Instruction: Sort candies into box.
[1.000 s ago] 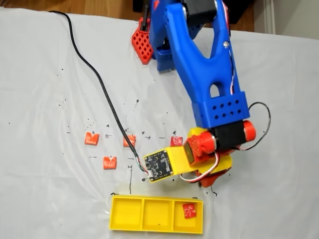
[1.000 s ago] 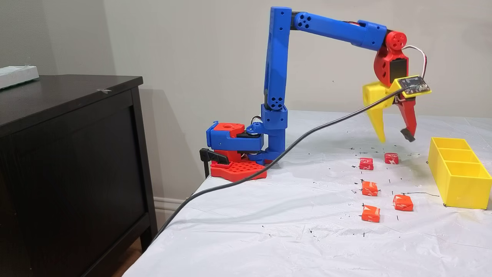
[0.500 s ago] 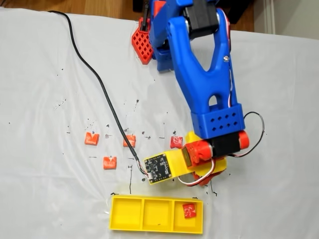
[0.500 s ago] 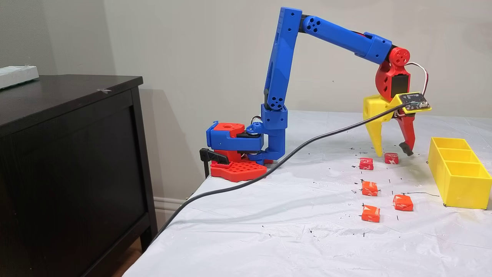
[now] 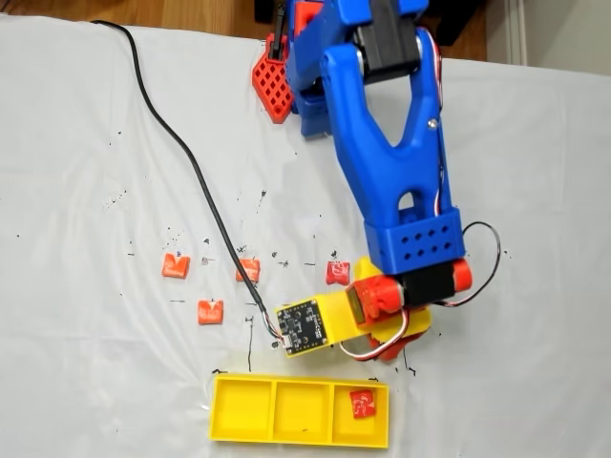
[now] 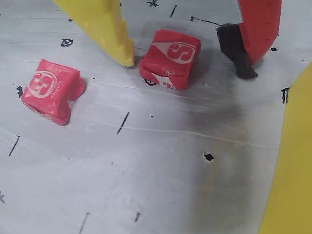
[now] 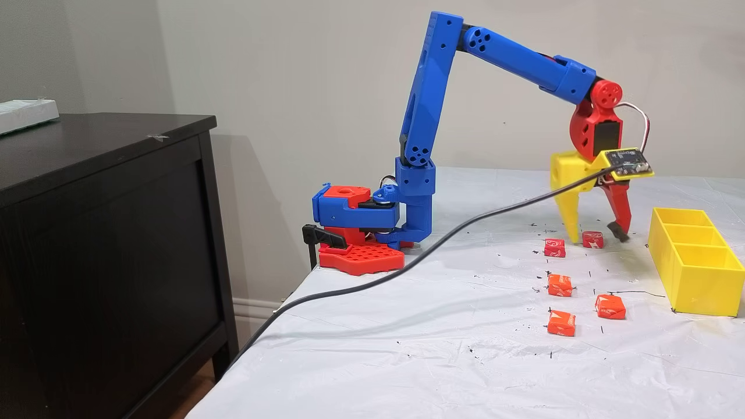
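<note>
The gripper (image 6: 187, 61) sat low over the table, jaws wide apart around one red candy (image 6: 170, 58), the yellow finger just short of its edge. This looked like the grasp step; next, closing squarely. The yellow box (image 5: 300, 438) lay nearby, one candy (image 5: 362, 404) inside.

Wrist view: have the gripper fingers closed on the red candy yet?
No: the gripper is open, its yellow finger beside the candy and its red finger apart from it.
</note>
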Motion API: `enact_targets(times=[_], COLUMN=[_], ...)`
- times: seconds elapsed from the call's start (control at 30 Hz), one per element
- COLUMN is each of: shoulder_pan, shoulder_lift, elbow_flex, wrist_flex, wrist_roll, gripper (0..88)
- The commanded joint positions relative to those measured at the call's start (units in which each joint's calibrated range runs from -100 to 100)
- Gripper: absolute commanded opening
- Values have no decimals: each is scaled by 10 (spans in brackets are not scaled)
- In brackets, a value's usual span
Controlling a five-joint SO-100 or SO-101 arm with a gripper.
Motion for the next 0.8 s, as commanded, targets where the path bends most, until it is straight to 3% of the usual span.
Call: enact_targets(times=[0.0,0.33,0.77], shoulder_pan=[4,2,54], shoulder_lift=[-6,-3,-193], elbow_flex=[-10,-9,-98], wrist_flex=[-18,-14,66], wrist_roll=[1,1,37], gripper=[157,2,2])
